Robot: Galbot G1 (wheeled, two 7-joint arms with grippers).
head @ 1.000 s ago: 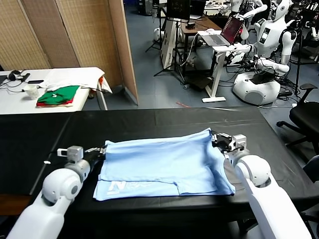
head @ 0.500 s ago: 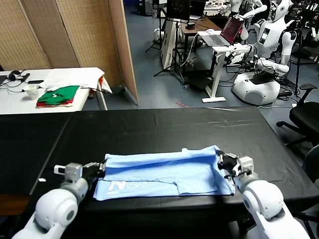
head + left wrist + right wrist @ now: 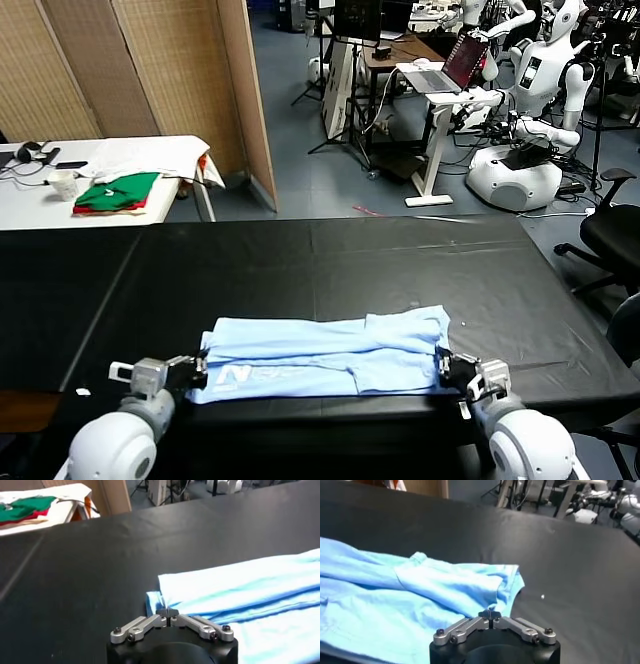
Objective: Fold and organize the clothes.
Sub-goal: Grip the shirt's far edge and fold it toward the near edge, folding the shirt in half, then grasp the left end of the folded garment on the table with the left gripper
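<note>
The pale sky-blue T-shirt (image 3: 330,350) lies as a narrow folded band across the front of the black table (image 3: 300,260), with white lettering (image 3: 232,375) showing at its front left. My left gripper (image 3: 200,368) is shut on the shirt's left edge, and the left wrist view shows a pinch of the shirt's blue cloth (image 3: 240,590) held at the gripper (image 3: 167,612). My right gripper (image 3: 445,368) is shut on the right edge near the sleeve. In the right wrist view the shirt (image 3: 395,595) bunches up to the gripper (image 3: 490,614).
A white side table (image 3: 30,205) at the back left holds green and red folded garments (image 3: 118,190), a white cloth (image 3: 150,155) and a cup (image 3: 63,183). A black chair (image 3: 615,230) stands at the right. Other robots and a laptop desk stand beyond the table.
Both grippers have drawn the shirt's far edge back toward the table's front edge, laying it over the near part. The shirt now lies as a narrower band.
</note>
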